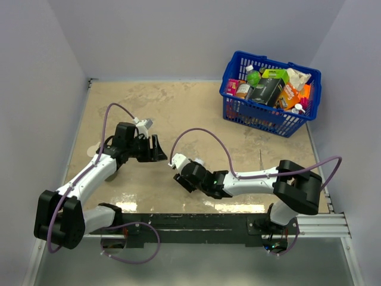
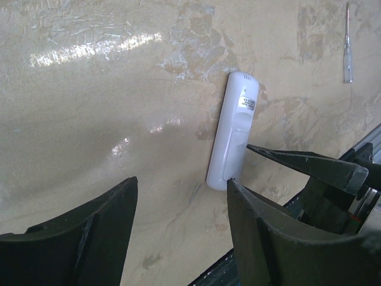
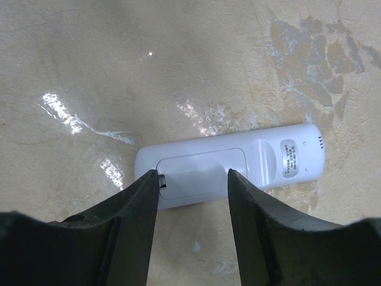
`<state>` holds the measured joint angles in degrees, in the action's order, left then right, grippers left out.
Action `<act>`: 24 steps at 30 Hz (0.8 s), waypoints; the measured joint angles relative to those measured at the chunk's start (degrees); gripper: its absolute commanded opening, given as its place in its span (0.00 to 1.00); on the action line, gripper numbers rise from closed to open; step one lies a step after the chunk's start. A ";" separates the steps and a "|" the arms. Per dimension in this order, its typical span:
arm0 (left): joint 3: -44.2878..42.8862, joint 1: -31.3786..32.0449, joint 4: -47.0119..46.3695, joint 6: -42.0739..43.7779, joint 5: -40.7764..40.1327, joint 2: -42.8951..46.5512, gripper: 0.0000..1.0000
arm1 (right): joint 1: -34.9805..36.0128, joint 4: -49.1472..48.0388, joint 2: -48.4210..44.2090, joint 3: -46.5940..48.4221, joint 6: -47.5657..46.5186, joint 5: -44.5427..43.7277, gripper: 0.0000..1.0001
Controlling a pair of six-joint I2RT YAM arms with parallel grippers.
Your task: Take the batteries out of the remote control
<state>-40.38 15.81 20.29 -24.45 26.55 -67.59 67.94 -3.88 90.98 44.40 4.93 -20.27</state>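
Observation:
The remote control (image 3: 286, 158) is a slim white handset lying flat on the table with its back face up and its battery cover shut, so the batteries are hidden. My right gripper (image 3: 192, 173) is open and hangs low over the cover end. Its left fingertip (image 3: 152, 179) touches the small notch at the cover's edge, and its right fingertip (image 3: 235, 179) is over the cover's other end. In the left wrist view the remote control (image 2: 235, 131) lies just ahead of my left gripper (image 2: 181, 180), which is open and empty, its right fingertip near the handset's near end.
A blue basket (image 1: 262, 119) full of groceries stands at the far right corner. A thin clear stick (image 2: 347, 44) lies on the table to the right of the remote. The black mounting rail (image 1: 196, 221) runs along the near edge, and walls close in both sides.

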 measured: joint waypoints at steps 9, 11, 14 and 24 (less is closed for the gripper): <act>0.00 0.00 -0.02 0.00 -0.02 0.02 0.66 | 1.09 0.15 0.68 0.61 -0.02 -2.23 0.50; 0.00 0.00 -0.02 0.00 -0.02 0.02 0.66 | 1.36 0.26 0.68 0.66 0.00 -2.80 0.50; 0.00 0.00 0.00 0.00 -0.02 0.02 0.66 | 1.57 0.46 0.68 0.70 0.00 -3.26 0.49; 0.00 0.00 -0.02 0.00 -0.07 0.11 0.66 | 2.14 1.49 0.07 0.72 0.07 -5.84 0.48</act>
<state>-40.38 15.81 20.27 -24.45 26.48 -67.48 70.08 -2.39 91.05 45.12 4.99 -26.11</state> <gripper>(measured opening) 0.657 0.489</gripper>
